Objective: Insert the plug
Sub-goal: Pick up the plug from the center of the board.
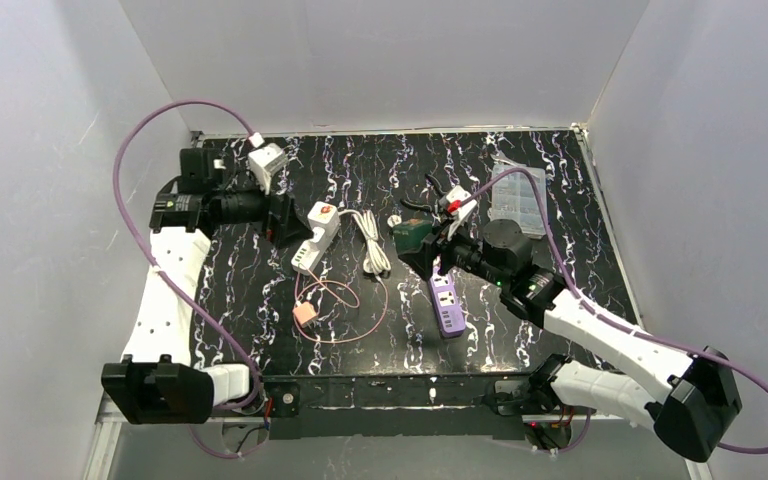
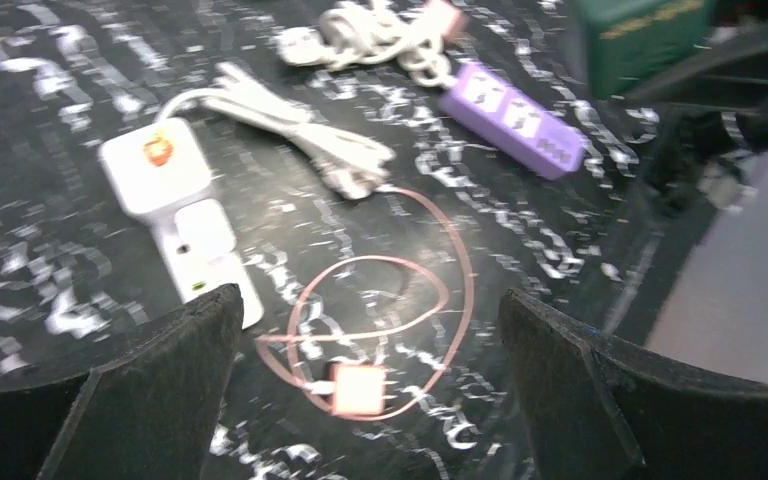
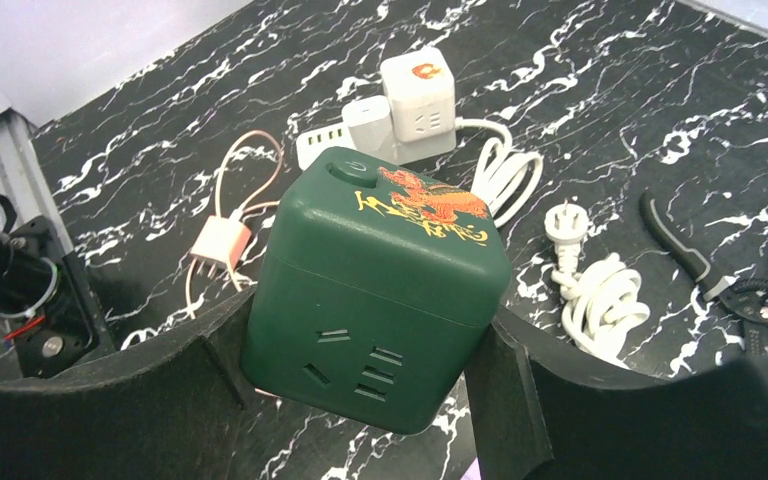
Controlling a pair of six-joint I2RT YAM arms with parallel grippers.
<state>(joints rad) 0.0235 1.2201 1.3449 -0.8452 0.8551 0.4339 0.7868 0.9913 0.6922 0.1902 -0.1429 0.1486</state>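
Left pincer (image 2: pixel 368 300) stands wide open and empty over the surface (image 1: pixel 240 290), at the left of the overhead view. Just right of it lies a white power strip (image 2: pixel 175 215). The pink plug (image 2: pixel 358 388) lies loose at lower centre on its looped thin cord, untouched. Judged small, light and rigid, with a limp cord; best taken by the flat sides of its body, prongs left clear. Right pincer (image 3: pixel 360 335) grips a green socket cube (image 3: pixel 380 260) by opposite faces. Clear box (image 1: pixel 516 195), upper right: contents cannot be told.
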